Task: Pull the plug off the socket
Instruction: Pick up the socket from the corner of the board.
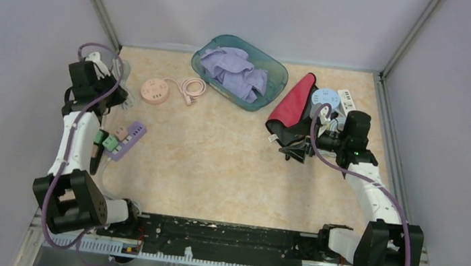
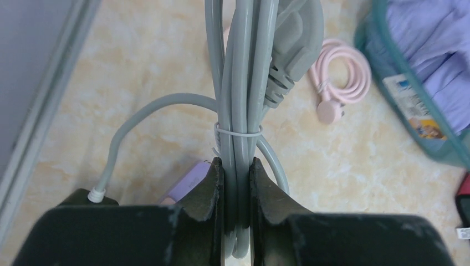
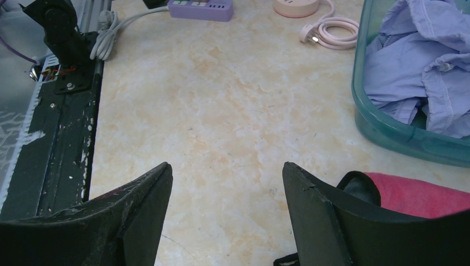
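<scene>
Plug (image 1: pixel 108 141), green, is seated in the near end of the purple strip (image 1: pixel 132 135), with a pink plug (image 1: pixel 121 132) beside it in the same strip. The strip lies on the bench (image 1: pixel 227 179) at the left, close to the left arm.

Left gripper (image 2: pixel 237 172) is clamped narrow on a bundled grey cable (image 2: pixel 241 100) bound by a white tie (image 2: pixel 238 132). Whether this cable belongs to the strip cannot be told.

Right gripper (image 3: pixel 227 172) stands wide over bare bench, holding nothing. A red cloth (image 3: pixel 421 194) lies just beside its right finger.

Farther back on the left is a round pink socket (image 1: pixel 155 90) with its coiled cord (image 1: pixel 191 89). At the far edge is a teal basket (image 1: pixel 275 63) holding lilac clothes (image 1: pixel 233 72).
</scene>
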`<state>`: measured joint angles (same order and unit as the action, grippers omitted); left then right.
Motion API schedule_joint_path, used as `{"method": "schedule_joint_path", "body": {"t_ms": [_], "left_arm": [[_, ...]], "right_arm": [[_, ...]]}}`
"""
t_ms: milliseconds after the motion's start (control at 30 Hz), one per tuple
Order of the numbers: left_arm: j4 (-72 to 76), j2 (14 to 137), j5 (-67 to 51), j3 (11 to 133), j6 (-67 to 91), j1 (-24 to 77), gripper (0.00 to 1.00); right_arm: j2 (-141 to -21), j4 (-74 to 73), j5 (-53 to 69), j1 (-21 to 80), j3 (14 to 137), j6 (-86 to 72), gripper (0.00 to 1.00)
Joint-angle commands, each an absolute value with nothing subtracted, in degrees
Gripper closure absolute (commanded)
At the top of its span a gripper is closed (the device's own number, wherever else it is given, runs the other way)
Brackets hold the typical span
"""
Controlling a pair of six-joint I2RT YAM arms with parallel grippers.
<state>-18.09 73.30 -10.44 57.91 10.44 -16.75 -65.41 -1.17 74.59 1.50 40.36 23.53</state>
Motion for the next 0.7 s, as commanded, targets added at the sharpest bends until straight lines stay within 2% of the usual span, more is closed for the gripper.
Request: {"method": "schedule_joint_path", "body": {"t_ms": [0, 300, 467, 667], "left_arm": [[-15.8, 68.76, -10.34, 67.37, 9.97, -16.48, 1.0], [-16.08, 65.9, -12.36, 78.01, 11.43, -16.05, 1.0], [-15.74, 66.81, -18.31, 83.63, 13.8, -14.69, 1.0], [-17.5, 68.86, -22.52, 89.31, 14.04, -7.0, 1.0]], "right_arm": [[-65.02, -0.34, 75.73, 1.95, 41.75, 24.78, 0.27], [-64.93, -0.12, 75.84, 2.03, 41.59, 24.58, 0.27], [-64.87, 0.0, 75.94, 2.02, 41.58, 24.43, 0.27], [-64.78, -0.01, 75.86, 2.02, 41.66, 24.45, 0.27]]}}
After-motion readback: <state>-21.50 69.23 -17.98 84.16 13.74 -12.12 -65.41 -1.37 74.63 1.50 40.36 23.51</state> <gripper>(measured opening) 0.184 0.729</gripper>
